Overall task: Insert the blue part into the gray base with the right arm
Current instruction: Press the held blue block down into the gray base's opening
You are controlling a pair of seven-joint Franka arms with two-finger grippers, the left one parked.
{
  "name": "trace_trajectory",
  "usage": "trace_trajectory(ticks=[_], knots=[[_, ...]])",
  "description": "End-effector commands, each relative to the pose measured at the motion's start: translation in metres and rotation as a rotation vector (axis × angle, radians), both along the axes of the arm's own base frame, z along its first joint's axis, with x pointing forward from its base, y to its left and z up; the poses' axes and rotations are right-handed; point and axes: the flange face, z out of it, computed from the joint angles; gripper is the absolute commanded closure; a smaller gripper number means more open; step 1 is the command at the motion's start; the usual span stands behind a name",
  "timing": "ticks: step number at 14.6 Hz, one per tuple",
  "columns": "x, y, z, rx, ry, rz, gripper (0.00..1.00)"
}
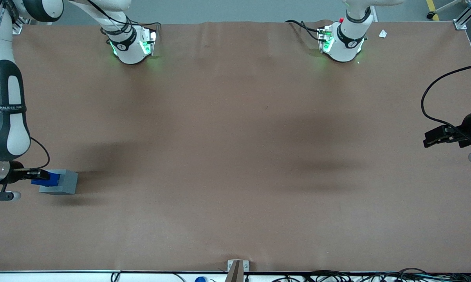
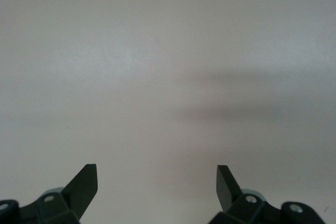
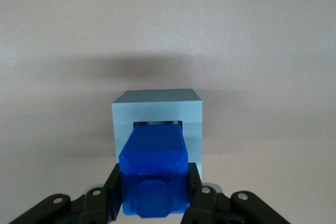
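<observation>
Hand (image 3: pixel 153 195) grips blue part (image 3: pixel 153 169); gray base (image 3: pixel 157 114) recess partly visible.

Brown table (image 1: pixel 235 156), gray base (image 1: pixel 61 183) held above it, apparently flat

The base (image 1: pixel 60 182) is hanging above the table (image 1: pixel 235 156) toward the working arm's end. The part (image 3: pixel 153 169) is lying between the gripper (image 3: pixel 153 192) fingers, its leading end reaching into the base's recess.

Gripper (image 3: pixel 153 195) clamped on blue part (image 3: pixel 153 174), its tip entering gray base (image 3: pixel 157 114). Bare table (image 1: pixel 235 156) all around the base.
</observation>
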Motion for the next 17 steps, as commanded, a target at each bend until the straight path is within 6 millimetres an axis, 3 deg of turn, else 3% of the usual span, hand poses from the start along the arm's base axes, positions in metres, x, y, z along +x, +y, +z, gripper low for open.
trace_trajectory(ticks=[1, 17], knots=[[0.0043, -0.0021, 0.0021, 0.007, -0.021, 0.009, 0.98], [0.0020, 0.0006, -0.0042, 0.012, -0.005, 0.005, 0.98]])
